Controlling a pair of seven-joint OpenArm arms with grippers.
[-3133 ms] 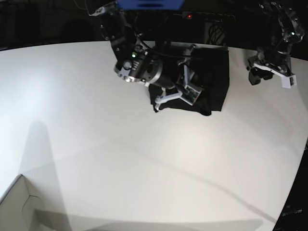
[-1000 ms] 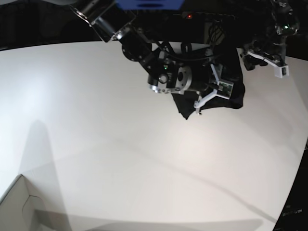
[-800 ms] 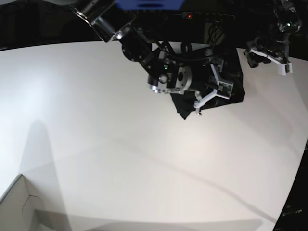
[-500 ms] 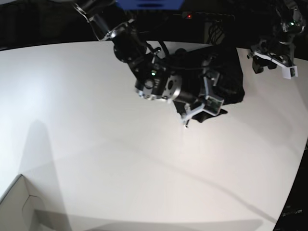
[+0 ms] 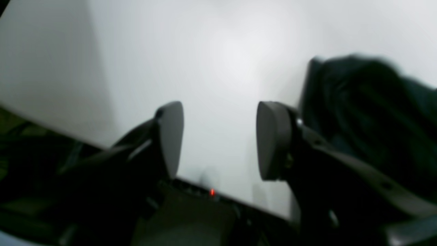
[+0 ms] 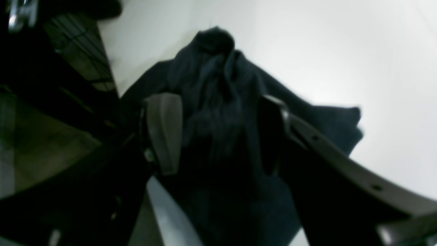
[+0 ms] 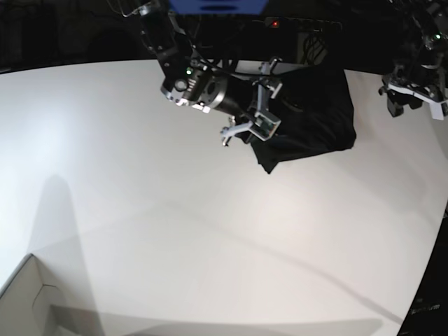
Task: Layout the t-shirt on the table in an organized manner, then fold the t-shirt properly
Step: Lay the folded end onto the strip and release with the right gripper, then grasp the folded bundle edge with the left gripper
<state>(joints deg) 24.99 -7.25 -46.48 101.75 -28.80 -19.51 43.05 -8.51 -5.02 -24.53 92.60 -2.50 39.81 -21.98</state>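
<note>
The plain black, soft-fabric t-shirt (image 7: 311, 115) lies bunched at the far edge of the large white matte table (image 7: 210, 231), beneath the right gripper (image 6: 218, 136)'s open, empty jaws and beside the left gripper (image 5: 218, 140)'s, likewise open: layout step, edge grasps needed next.

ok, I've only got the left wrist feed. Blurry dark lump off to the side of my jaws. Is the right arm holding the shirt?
Observer: No. In the right wrist view the right gripper is open over the t-shirt, nothing pinched.
Operator: shirt laid out flat?
Observer: No. The base view shows the t-shirt as a bunched dark heap near the far edge of the table.
Operator: where's my arm relative to it?
Observer: In the base view the left gripper hangs off to the side of the heap, apart from it, with bare table between.
</note>
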